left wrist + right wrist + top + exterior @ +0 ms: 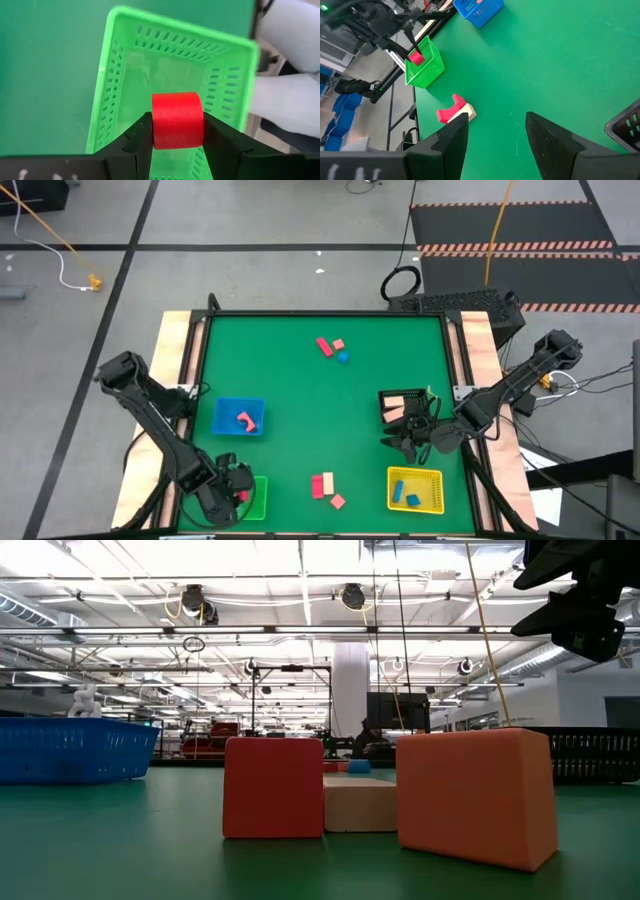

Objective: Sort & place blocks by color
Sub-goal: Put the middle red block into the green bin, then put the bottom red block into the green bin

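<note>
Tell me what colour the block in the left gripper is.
Red. The block sits between the left gripper's fingers over the green tray; clearest in the left wrist view.

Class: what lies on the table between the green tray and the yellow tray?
Between the green tray and yellow tray, the high view shows three small blocks: red, cream and salmon-pink.

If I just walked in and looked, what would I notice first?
Probably the left claw pinching a bright red block right over the green tray at the table's near left corner. After that, the other coloured trays on the green table: a blue tray with a pink piece in it, and a yellow tray holding blue blocks. The right claw hangs open and empty beside the black tray.
</note>
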Available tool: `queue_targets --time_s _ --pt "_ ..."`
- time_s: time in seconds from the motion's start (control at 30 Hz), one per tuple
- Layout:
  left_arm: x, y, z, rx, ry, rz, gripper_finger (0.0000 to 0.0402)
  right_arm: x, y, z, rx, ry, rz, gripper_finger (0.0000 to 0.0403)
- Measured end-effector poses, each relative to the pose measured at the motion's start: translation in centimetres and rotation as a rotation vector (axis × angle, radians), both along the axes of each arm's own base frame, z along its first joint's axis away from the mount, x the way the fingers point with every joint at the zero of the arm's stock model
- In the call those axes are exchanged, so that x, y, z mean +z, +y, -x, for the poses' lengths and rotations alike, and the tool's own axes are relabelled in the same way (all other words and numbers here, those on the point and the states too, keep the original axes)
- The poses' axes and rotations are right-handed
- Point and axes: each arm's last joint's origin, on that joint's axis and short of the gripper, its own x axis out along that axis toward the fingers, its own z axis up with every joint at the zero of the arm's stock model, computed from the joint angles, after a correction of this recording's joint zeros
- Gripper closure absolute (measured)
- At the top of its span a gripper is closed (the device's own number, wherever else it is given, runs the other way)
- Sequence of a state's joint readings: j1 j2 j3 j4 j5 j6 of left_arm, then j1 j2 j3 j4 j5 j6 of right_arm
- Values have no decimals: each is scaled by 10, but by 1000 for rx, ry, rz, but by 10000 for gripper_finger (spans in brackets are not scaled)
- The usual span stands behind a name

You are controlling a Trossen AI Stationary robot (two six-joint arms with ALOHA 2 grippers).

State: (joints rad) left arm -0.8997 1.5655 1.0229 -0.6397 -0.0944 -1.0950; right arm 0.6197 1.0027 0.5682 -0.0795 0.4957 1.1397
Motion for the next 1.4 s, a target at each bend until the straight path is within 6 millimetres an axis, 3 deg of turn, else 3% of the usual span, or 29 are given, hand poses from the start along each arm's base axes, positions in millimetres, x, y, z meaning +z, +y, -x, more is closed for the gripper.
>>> queue_targets --time_s 0.67,1.0,1.4 --pt "-3 -1 -5 51 -5 17 191 0 0 0 0 0 0 216" --pt "2 7 -27 -37 -146 4 192 0 0 0 0 0 0 216" --pt "6 37 -62 -62 -245 -43 192 0 0 0 0 0 0 216"
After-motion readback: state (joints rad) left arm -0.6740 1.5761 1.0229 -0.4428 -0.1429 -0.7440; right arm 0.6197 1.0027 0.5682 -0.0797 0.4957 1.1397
